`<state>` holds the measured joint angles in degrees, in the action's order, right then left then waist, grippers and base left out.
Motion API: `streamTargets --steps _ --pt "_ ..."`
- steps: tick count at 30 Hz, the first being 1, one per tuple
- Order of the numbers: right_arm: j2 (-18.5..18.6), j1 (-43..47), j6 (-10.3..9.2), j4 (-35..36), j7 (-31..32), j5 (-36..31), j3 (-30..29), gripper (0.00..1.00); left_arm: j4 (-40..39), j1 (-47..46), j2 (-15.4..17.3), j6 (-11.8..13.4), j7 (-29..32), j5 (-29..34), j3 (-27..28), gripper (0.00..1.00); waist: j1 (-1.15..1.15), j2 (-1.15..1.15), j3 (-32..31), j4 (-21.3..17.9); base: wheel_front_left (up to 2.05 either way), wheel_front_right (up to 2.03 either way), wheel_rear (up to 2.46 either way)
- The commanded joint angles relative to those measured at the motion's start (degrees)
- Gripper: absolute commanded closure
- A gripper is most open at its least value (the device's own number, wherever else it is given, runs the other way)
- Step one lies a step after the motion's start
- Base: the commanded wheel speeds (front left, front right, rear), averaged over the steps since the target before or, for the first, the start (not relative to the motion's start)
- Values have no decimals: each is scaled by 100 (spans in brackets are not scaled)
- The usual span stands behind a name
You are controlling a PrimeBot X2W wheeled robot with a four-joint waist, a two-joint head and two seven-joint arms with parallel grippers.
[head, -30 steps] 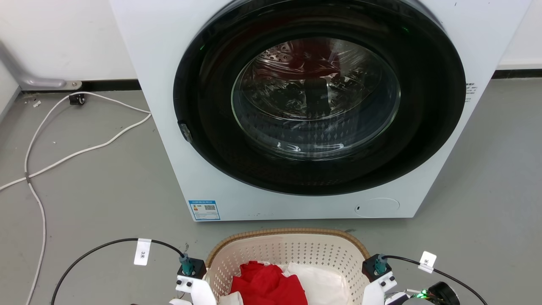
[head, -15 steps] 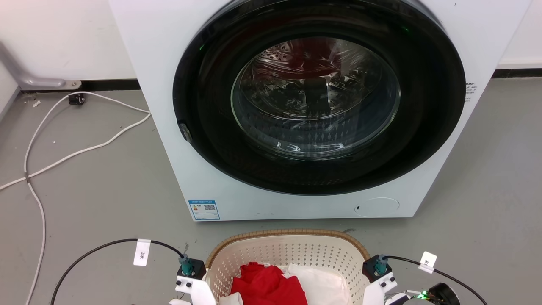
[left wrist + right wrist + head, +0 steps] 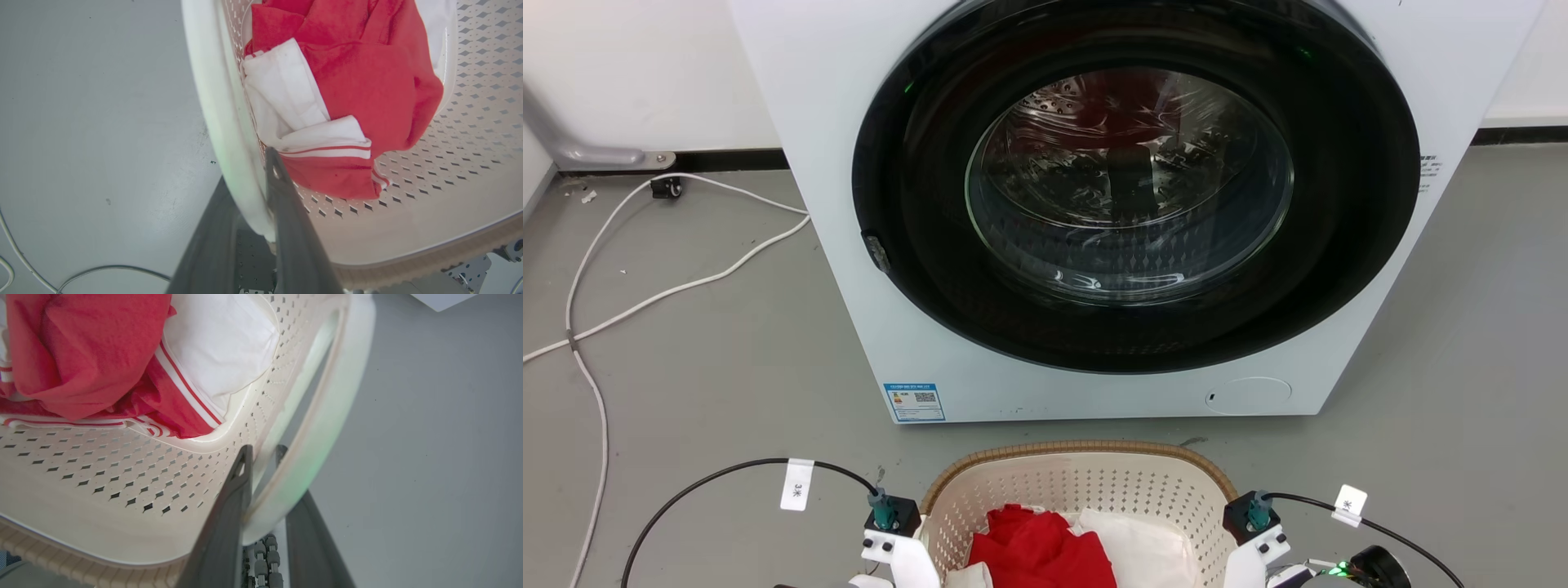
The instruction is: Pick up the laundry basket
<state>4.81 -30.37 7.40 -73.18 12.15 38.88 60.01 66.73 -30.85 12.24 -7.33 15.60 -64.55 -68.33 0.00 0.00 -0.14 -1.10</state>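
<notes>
The left end effector (image 3: pixel 249 171) and right end effector (image 3: pixel 263 453) clamp the laundry basket (image 3: pixel 1086 482) handles (image 3: pixel 327 416); lift the 2 sides evenly.

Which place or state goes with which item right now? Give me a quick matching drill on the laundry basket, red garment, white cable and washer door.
Things:
1. laundry basket
2. red garment
3. white cable
4. washer door

Places or states:
A. shut, round dark glass
B. lying left of the washer
C. in front of the washer, laundry inside
D. inside the basket, beside a white cloth

Pairs: 1-C, 2-D, 3-B, 4-A
</notes>
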Motion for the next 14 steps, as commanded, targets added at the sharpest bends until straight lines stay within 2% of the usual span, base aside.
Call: streamTargets --steps 1,14 --pt "19 -85 16 -14 -9 -1 52 100 -8 -110 15 -21 -48 -12 -28 100 0 0 2 1 0 0 0" --pt "32 -86 16 -32 -36 194 254 100 11 -126 -1 -21 -86 -148 -175 100 0 0 -7 5 0 0 0"
